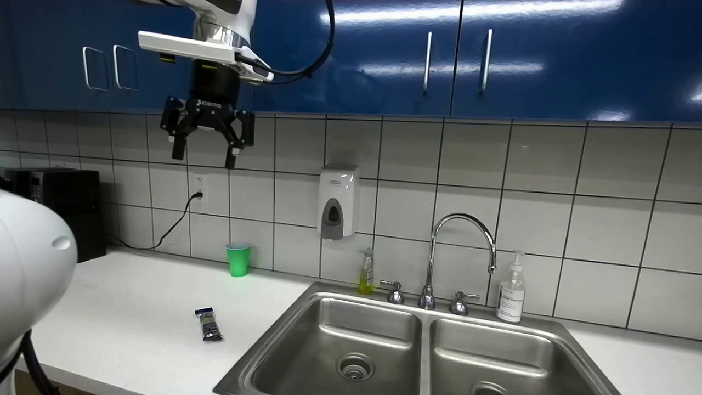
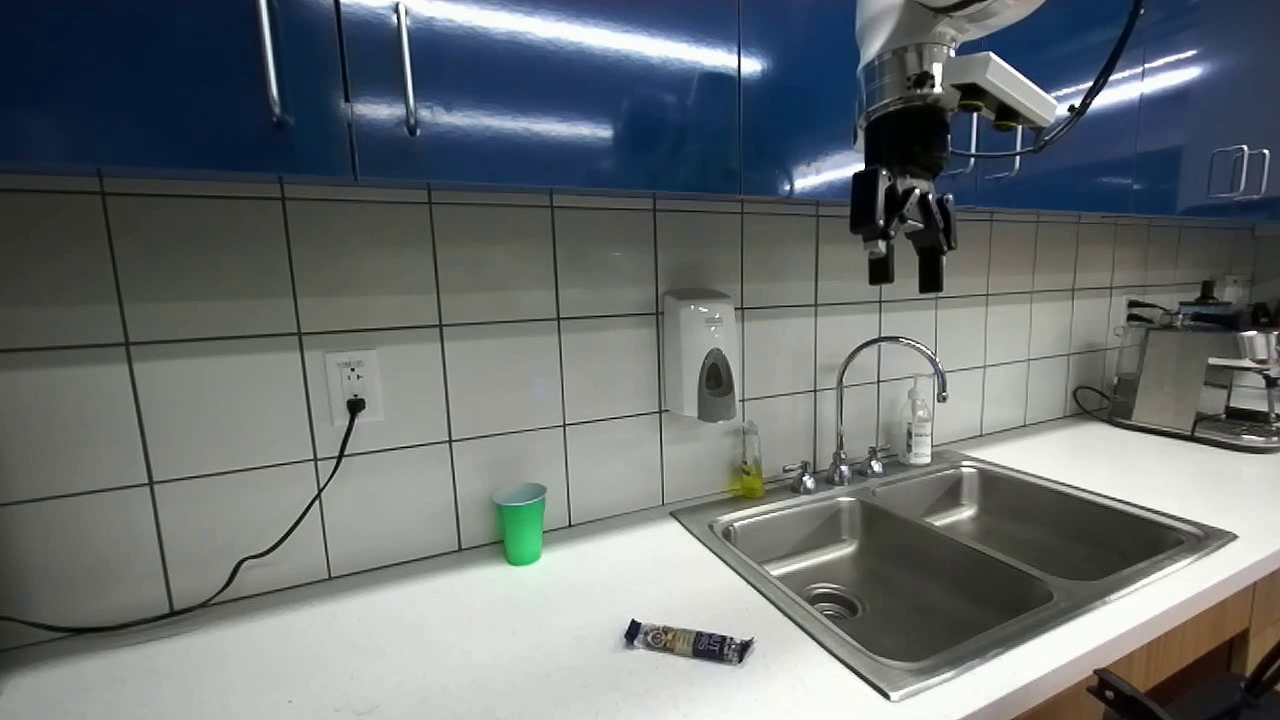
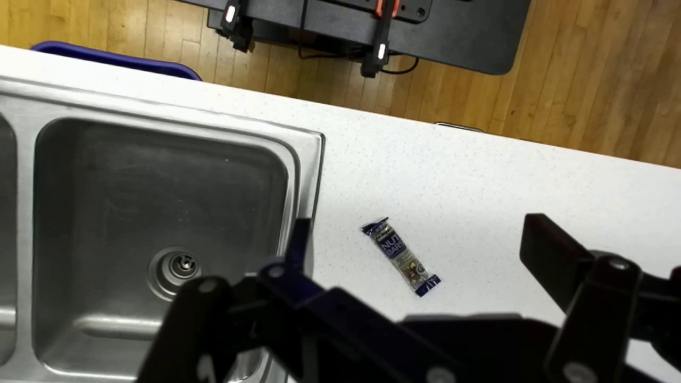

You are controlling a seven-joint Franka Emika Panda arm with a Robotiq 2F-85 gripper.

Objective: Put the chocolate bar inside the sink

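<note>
The chocolate bar, a small wrapped bar with dark blue ends, lies flat on the white counter beside the sink; it shows in both exterior views point(image 1: 209, 325) point(image 2: 690, 642) and in the wrist view point(image 3: 401, 255). The double-basin steel sink with a chrome gooseneck faucet shows in both exterior views point(image 1: 425, 351) point(image 2: 800, 607); one basin and part of another show in the wrist view point(image 3: 308, 165). My gripper point(image 1: 204, 155) point(image 2: 906, 270) point(image 3: 418, 229) is open and empty, pointing down high above the counter. In the wrist view the bar appears between its fingers.
A green cup point(image 1: 238, 259) point(image 2: 521, 524) stands near the tiled wall. A yellow soap bottle point(image 1: 366, 271), the faucet point(image 1: 433, 258) and a pump bottle point(image 1: 511, 291) stand along the sink's back. A soap dispenser point(image 1: 338, 200) hangs on the wall. Blue cabinets point(image 1: 356, 60) are behind the arm.
</note>
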